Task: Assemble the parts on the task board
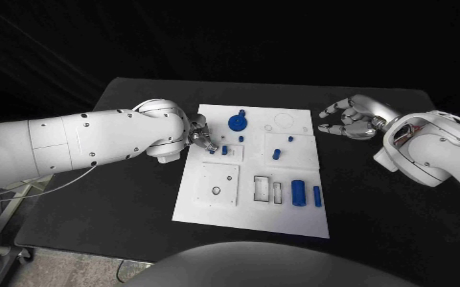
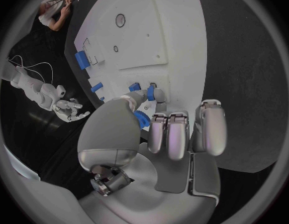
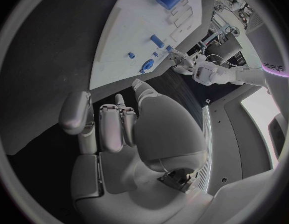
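Evidently the left hand (image 1: 199, 134) pinches a small, rigid blue part (image 2: 142, 119) over the task board (image 1: 216, 214); the right hand (image 1: 351, 118) beside it has its fingers apart, empty.

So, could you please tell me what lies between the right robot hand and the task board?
In the head view, only bare black table separates the right robot hand from the task board; nothing sits in that gap.

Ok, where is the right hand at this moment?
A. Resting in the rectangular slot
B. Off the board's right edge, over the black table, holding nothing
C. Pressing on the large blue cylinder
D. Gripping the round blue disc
B: the right hand hovers beside the white board over the black table, fingers apart and empty, while the left hand works on the board.
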Action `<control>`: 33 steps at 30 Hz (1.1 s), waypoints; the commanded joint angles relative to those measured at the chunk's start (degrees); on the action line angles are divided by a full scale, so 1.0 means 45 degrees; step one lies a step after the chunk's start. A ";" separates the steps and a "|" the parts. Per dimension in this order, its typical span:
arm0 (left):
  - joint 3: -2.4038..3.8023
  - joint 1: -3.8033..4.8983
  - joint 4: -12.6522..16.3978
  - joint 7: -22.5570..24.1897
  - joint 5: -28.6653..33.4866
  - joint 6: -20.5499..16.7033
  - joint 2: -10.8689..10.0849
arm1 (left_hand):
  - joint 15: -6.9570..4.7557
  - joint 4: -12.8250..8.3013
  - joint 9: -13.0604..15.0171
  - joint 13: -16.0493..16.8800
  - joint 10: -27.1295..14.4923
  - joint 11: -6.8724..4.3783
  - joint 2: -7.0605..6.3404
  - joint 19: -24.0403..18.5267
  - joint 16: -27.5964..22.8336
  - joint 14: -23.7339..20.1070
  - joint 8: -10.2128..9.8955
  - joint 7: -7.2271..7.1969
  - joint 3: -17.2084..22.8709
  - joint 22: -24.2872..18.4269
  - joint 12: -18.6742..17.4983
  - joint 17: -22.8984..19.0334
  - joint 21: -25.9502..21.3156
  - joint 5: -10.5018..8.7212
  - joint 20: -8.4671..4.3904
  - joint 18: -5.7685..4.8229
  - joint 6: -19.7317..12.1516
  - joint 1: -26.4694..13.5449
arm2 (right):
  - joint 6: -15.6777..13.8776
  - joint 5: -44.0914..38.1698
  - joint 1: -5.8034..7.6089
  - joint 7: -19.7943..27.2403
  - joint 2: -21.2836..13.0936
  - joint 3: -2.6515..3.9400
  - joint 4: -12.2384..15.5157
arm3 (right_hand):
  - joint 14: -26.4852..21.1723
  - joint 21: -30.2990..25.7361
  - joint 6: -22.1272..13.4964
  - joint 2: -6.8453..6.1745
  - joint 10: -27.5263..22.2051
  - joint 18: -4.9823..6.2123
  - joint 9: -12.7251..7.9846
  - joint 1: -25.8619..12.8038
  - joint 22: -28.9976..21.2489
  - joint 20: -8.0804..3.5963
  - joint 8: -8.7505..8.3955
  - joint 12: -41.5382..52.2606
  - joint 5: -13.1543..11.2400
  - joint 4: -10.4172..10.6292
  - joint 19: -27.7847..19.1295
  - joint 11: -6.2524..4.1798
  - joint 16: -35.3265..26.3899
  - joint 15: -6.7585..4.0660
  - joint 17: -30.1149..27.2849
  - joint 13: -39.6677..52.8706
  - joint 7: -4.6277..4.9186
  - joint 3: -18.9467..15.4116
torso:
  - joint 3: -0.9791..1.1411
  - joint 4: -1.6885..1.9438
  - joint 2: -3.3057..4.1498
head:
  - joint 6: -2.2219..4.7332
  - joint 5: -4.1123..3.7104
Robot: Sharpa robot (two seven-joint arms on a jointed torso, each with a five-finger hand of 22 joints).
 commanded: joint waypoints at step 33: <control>-0.0108 -0.0148 -0.0121 -0.0192 0.0054 0.0477 -0.0067 | 0.0047 -0.0257 -0.0026 0.3349 0.1354 0.0013 0.0155 -0.0122 0.0031 0.1344 -0.0104 0.0015 0.0011 0.2182 -0.0069 0.3353 -0.0154 0.0042 -0.0005 0.0005 -0.0154 0.0163 | 0.0254 0.0025 -0.0052 -0.0101 -0.0012 0.0000 -0.0063 | 0.0340 -0.0028 0.0076 0.0109 -0.0109 0.0135 -0.0010 0.0051 0.1189 -0.0007 -0.0081 -0.0043 0.0045 -0.0039 -0.0100 0.0009 -0.0045 0.0081 -0.0011 0.0818 -0.0021 0.0063 | 0.0008 0.0004 -0.0003 | 0.0000 0.0040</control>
